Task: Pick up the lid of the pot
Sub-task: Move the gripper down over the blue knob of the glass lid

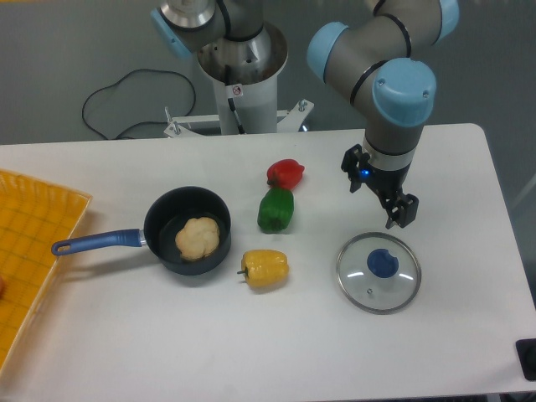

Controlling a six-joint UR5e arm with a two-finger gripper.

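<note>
At the far left of the view, an orange crate [25,243] borders the table [176,343], probably a bin kept aside from the work. Next comes a dark pan [162,254] with its blue handle [98,241] reaching out toward the crate; a tan, rounded piece [198,239] lies inside, perhaps play food meant for cooking. Between pan and lid sit three peppers — the yellow one [265,268] nearest the camera, the green one [275,210] behind it, the red one [286,173] farthest back — likely there as other things to choose from.

The pot lid [360,289] lies flat on the table toward the right, apart from the pan, its blue knob [383,263] facing up, which should suit a grasp from above. The arm [400,88] reaches down over that side, presumably to line up with the knob. The gripper [373,205] is spread wide, its two fingers well apart, with nothing held between them and no contact visible. The next move likely calls for centring over the knob and lowering; a skewed approach could slide the lid instead.
</note>
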